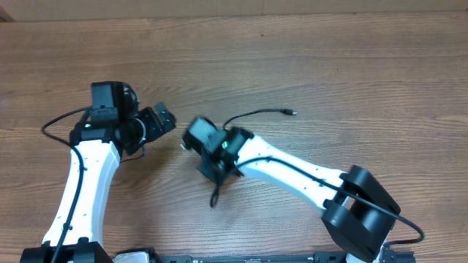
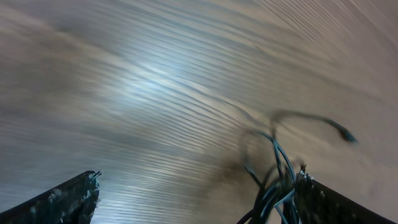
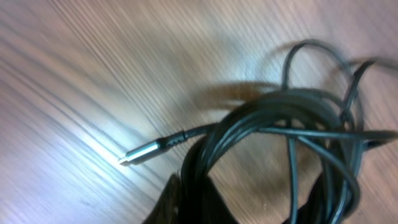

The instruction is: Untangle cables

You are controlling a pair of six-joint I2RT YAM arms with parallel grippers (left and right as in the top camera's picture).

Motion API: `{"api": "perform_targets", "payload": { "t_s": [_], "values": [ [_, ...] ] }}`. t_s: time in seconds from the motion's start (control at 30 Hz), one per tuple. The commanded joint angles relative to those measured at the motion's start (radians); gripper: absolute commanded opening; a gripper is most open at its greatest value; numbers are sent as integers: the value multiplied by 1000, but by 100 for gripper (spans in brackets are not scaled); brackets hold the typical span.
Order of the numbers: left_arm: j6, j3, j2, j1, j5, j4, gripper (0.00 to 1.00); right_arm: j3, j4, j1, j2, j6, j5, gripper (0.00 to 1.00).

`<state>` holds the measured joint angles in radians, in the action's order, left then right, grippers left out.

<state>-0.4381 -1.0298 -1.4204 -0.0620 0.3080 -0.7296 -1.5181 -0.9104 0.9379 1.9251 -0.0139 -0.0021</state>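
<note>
Overhead straight down, wrist views close, oblique, sharing cables (image 3: pixel 267 102)

The left arm (image 1: pixel 82 175) comes up from the bottom left. It is long and white, and it bends to the right at its black wrist (image 1: pixel 110 117). The left fingers (image 2: pixel 62 199) are spread wide apart. The right arm (image 1: pixel 292 172) reaches from the bottom right up to the middle. Its black end (image 1: pixel 212 150) is close to the left arm but not touching it. Only a dark, blurry bit of the right fingers (image 3: pixel 186 205) shows, but they are closed.
</note>
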Motion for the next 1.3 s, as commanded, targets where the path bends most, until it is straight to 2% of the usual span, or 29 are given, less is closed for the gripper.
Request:
{"api": "perform_targets", "payload": {
  "t_s": [0.0,0.07,0.2,0.33,0.47,0.53,0.63,0.77,0.87,1.0,1.07,1.13,1.2,1.27],
  "values": [
    [120,-17,-5,41,85,5,100,-192,-69,-52,-58,75,-251,4],
    [121,-17,-5,55,85,5,99,-249,-106,-90,-65,77,-397,4],
    [121,-17,-5,55,85,3,100,-276,-140,-190,-69,179,-577,4],
    [120,-17,-5,36,85,5,85,-275,-181,-309,-69,200,-678,4],
    [116,-17,-5,6,83,-1,83,-275,-180,-385,-69,201,-774,4],
    [76,-17,-5,-3,90,-2,82,-275,-171,-407,-69,200,-876,4],
    [92,-17,-5,-4,170,5,85,-275,-152,-436,-69,201,-1033,4],
    [257,-17,-5,-4,376,18,89,-275,-143,-465,-69,201,-1178,4],
    [375,-17,-5,-3,521,18,88,-275,-143,-488,-69,275,-1205,4],
    [387,-15,-5,-3,551,16,88,-275,-138,-515,-69,386,-1205,4],
    [340,-14,-5,-3,550,16,87,-275,-121,-524,-69,388,-1204,4],
    [241,-14,-5,-3,550,15,87,-275,-92,-529,-69,390,-1203,4],
    [161,-14,-5,-3,577,12,88,-275,-71,-530,-69,446,-1153,4],
    [149,-14,-5,-3,642,13,86,-275,-71,-529,-69,539,-1060,4]
  ]
}}
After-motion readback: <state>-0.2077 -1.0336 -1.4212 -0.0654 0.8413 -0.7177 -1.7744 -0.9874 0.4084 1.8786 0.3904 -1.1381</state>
